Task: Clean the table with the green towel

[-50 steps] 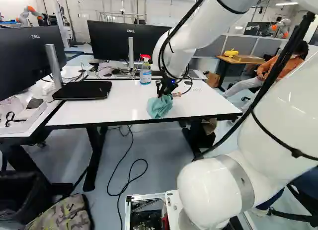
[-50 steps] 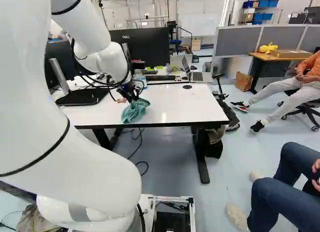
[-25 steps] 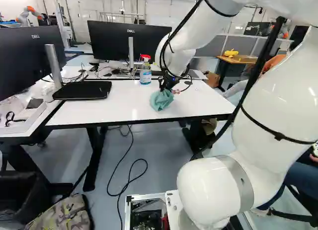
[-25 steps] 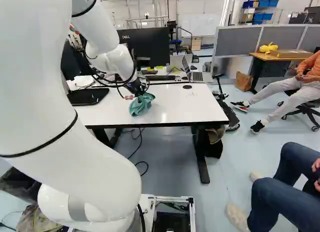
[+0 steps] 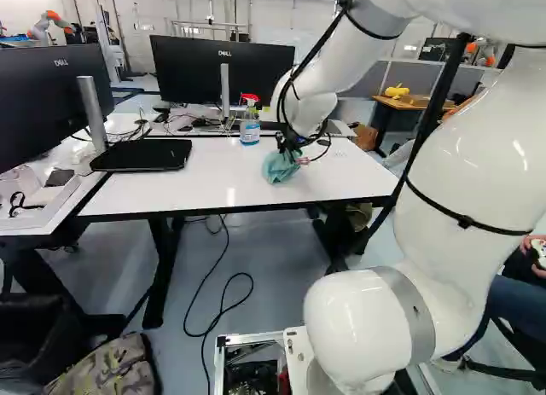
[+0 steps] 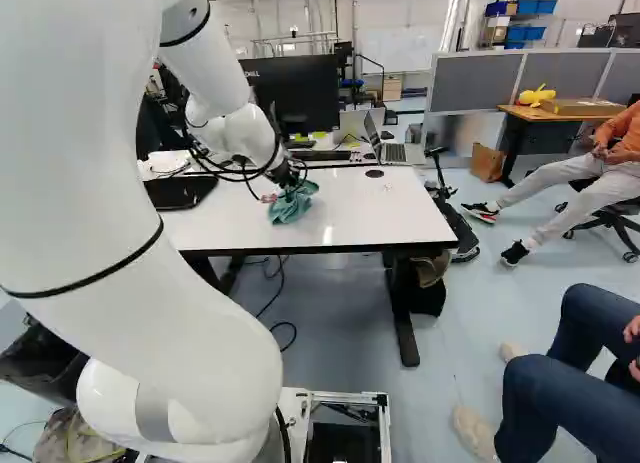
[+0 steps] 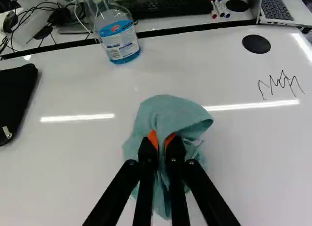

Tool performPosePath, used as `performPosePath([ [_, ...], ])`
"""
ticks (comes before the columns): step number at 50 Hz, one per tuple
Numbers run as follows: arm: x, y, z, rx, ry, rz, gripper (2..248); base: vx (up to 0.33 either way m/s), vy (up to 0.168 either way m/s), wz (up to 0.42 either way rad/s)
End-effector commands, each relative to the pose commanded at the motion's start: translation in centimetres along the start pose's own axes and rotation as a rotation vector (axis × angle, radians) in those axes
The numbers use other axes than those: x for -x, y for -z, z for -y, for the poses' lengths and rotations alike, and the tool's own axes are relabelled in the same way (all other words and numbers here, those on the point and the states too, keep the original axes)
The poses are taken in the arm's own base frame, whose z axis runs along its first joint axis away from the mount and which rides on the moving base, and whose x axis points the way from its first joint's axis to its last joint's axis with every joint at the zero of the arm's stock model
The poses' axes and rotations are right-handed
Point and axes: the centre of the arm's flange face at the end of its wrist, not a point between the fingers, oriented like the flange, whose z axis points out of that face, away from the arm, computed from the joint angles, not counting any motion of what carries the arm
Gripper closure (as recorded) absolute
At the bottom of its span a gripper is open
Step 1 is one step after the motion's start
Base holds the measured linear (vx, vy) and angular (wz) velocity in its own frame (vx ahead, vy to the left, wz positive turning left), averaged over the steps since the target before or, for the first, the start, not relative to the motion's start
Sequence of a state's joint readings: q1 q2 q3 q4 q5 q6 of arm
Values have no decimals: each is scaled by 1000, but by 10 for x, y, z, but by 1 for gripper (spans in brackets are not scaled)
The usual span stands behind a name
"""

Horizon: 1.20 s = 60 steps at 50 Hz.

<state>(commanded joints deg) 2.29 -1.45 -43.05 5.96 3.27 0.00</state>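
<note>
The tool (image 7: 162,141) is nearly closed, its orange pads (image 7: 153,138) pinching a fold of the towel (image 7: 170,111) between them. The rest of the cloth bunches and droops around the fingertips, over the middle of the white surface (image 5: 213,186). I can't tell how firmly it presses down.

The scribble (image 7: 281,84) is well apart from the cloth, off toward the laptop (image 7: 285,9), so I'd judge the wiping of it is still to do. Getting there calls for a sideways sweep with the towel kept low.

My worry is that narrow grip: only a fold is held, so drag from a hard push could pull the towel out or roll it under the fingers, leaving hard tips to scrape the top. Held too high, the loose cloth would just skim over the ink. The spray bottle (image 7: 117,35) stands upright beyond the towel, and a wide swing, or the arm's looping cables (image 5: 294,113), could knock it over.
</note>
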Motion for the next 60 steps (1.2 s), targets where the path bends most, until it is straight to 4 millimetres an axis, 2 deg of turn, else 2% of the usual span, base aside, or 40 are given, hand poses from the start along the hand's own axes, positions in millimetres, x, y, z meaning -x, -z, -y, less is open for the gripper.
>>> performPosePath([
  [8,3,-3,-8,13,-10,-44,216,0,0,0],
  [25,7,-16,-10,18,-10,-123,216,0,0,0],
  [51,21,-43,-12,24,-9,-66,216,0,0,0],
  [60,21,-43,-12,24,-9,-66,216,0,0,0],
])
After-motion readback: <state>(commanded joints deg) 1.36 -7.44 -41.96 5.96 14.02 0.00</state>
